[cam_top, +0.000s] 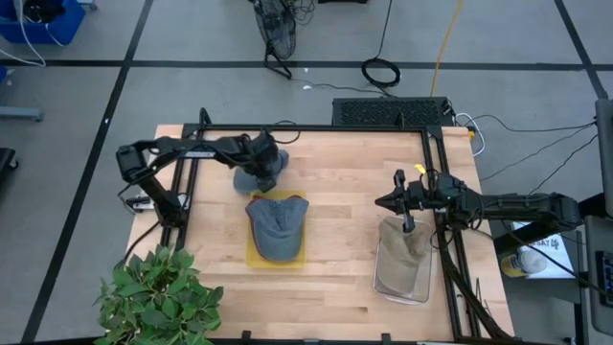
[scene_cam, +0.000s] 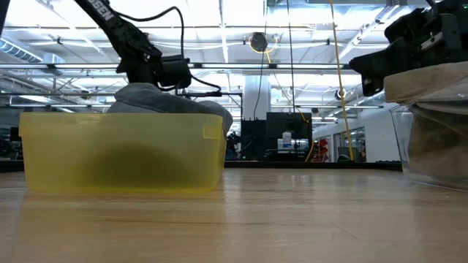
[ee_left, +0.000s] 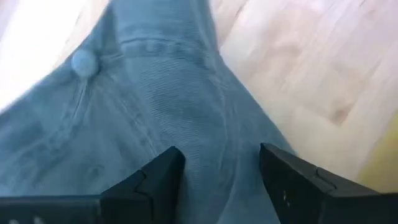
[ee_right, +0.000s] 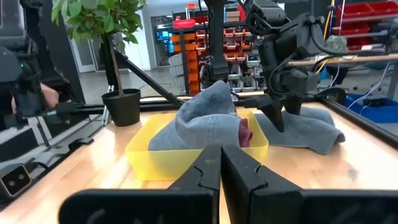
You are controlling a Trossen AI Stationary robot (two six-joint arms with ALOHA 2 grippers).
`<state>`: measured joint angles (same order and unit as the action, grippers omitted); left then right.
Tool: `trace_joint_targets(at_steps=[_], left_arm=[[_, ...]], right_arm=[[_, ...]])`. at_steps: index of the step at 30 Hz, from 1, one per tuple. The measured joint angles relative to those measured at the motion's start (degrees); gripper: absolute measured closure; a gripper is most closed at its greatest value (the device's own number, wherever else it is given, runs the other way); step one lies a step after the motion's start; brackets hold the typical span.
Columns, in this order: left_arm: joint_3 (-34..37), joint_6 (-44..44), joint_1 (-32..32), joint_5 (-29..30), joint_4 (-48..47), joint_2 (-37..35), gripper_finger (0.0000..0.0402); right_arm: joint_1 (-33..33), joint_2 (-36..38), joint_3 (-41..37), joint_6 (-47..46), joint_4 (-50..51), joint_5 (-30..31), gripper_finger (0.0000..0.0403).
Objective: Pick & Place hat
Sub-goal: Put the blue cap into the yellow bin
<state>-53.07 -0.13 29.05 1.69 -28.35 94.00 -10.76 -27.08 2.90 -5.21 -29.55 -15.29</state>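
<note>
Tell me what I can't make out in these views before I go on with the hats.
- Whether the left tool grips the blue hat: its fingers straddle the fabric in the left wrist view, but contact is hard to judge from that angle.
- The hat inside the yellow bin: in the low view the tinted wall blurs it.
- The tan hat in the clear bin: the right arm covers part of it from above.

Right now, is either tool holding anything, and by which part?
Nothing held: left tool open, straddling the grey-blue hat at its crown, beside the yellow tray; right tool shut, empty.
</note>
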Motion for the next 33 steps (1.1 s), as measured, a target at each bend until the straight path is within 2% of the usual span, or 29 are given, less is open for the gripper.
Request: trace_joint_targets(at_steps=[4,9,11,14,16,20,23,33], left_arm=[[-0.2,0.9,-0.8,-1.0,4.6,0.2,0.0192],[-3.7,5.3,-1.8,6.1,1.9,-1.9,0.0188],[-6.0,8.7,-2.0,7.4,-0.5,-3.2,0.0188],[-10.6,14.4,-2.3,7.3,-6.2,-4.2,0.0188],[-14.1,17.8,-2.4,7.3,-10.3,-4.5,0.0188],[-17.9,26.8,-2.4,6.9,-14.3,-4.6,0.0188],[-18.1,30.6,-2.3,4.3,-15.3,-4.4,0.0188],[-18.1,30.0,-0.4,4.8,-22.3,2.9,0.0188]], right_arm=[[0.0,0.0,0.0,-1.2,0.5,0.0,0.0399],[0.0,0.0,0.0,-0.9,0.7,-0.1,0.0399],[0.0,0.0,0.0,0.3,0.7,-2.3,0.0399],[0.0,0.0,0.0,3.7,0.6,-9.2,0.0399],[0.0,0.0,0.0,5.1,0.5,-11.6,0.0399],[0.0,0.0,0.0,5.9,0.9,-11.8,0.0399],[0.0,0.0,0.0,5.9,1.6,-11.8,0.0399],[0.0,0.0,0.0,5.5,4.6,-11.8,0.0399]])
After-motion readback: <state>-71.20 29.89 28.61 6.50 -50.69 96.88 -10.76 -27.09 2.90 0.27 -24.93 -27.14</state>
